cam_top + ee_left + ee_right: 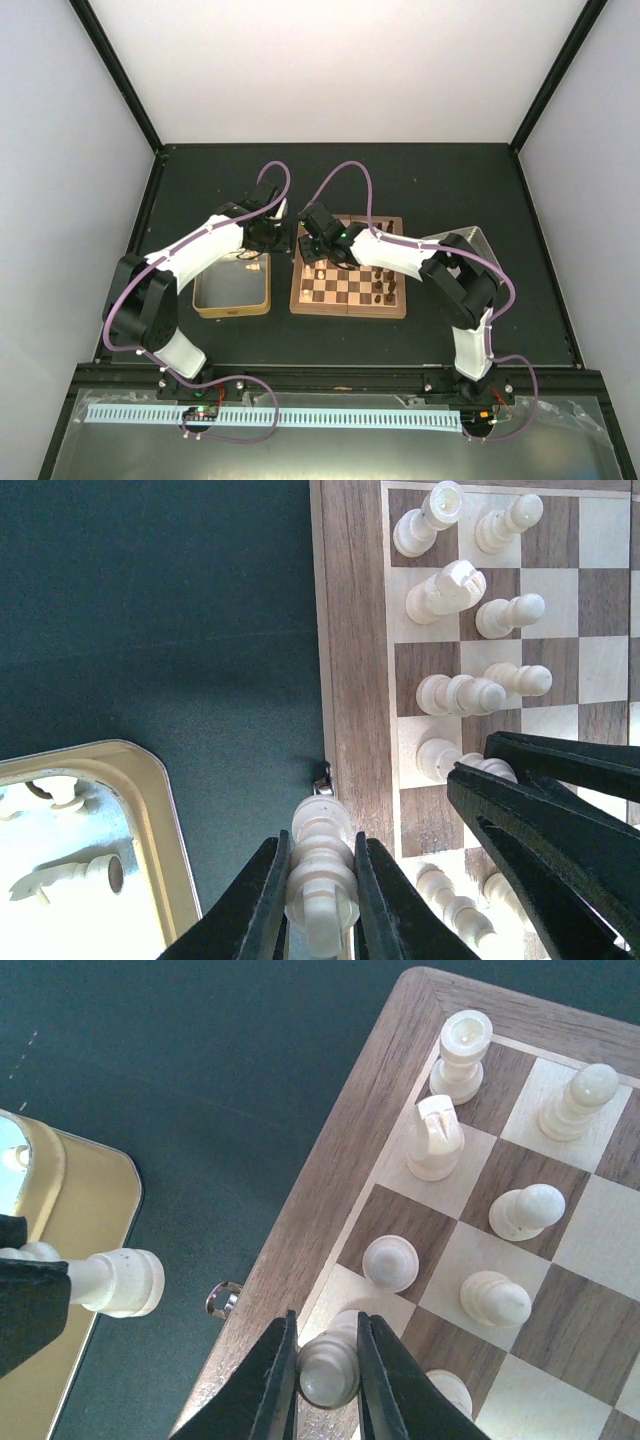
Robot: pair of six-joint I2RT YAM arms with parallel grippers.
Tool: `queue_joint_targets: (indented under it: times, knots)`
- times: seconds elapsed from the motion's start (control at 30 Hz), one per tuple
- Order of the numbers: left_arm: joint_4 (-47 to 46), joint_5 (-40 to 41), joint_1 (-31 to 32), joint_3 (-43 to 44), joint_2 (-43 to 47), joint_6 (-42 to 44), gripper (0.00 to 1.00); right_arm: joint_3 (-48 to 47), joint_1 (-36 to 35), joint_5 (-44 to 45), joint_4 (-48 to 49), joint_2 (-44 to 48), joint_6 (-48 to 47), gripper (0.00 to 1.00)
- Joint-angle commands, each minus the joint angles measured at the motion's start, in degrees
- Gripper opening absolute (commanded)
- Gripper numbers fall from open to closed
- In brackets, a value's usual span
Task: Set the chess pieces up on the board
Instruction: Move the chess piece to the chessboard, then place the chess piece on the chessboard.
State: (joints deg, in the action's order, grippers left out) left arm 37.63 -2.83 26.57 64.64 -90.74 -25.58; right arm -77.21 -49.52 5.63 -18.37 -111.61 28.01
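Left wrist: left end effector, right end effector each pinch a pale piece, close together; clash could topple neighbouring pieces.

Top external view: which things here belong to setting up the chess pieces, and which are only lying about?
For the job: the board, cream pieces and dark pieces on it, a cream piece in the left tool, a second cream piece in the right tool, the gold tin holding more pieces.
Just lying about: the grey tray, partly hidden by the right arm.
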Motion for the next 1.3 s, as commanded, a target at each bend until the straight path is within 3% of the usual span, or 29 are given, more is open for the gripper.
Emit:
queue_joint_targets:
  times: [0.0, 0.37, 0.57, 0.83, 1.27]
  knots:
    - [-0.62, -0.77, -0.64, 0.13, 1.33, 0.23, 0.02, -1.54, -0.16, 1.44, 0.36, -0.79, -0.61, 0.17]
    - [-1.38, -4.52, -0.26, 0.10, 1.44, -0.01, 0.02, 3.03, 0.03, 0.13, 2.76, 9.74, 2.19, 0.37]
    - [-2.03, -4.78, 2.37, 0.33, 0.57, -0.50, 0.03, 12.85, 2.00, 4.82, 6.16, 19.31, 7.63, 0.39]
    - [-1.28, 1.78, 8.44, 2.15, -3.64, -1.57, 0.03, 25.39, 6.51, 10.34, 9.08, 30.08, 12.68, 0.41]
    - [-0.70, 3.88, 11.15, 4.65, -7.96, -2.06, 0.04, 29.24, 8.11, 10.92, 9.13, 34.07, 13.34, 0.42]
